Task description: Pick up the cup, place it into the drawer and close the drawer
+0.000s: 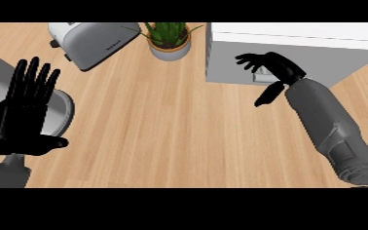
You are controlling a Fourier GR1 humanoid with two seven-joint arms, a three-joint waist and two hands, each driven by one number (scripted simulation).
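No cup shows anywhere on the worktop (179,126), so its weight and slipperiness can only be guessed: likely light, stiff and smooth, best taken round the body. The right hand (277,68) has its fingers (248,61) spread and gripping nothing, against the front of the white drawer unit (287,48), over its handle. The left hand (28,107) rests open at the left edge, above a grey round dish (63,112). A toaster (90,41) and potted plant (170,39) sit beyond the fingers.

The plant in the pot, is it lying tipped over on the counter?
No, the plant stands upright in its pot on the wooden counter, between the toaster and the white drawer unit.
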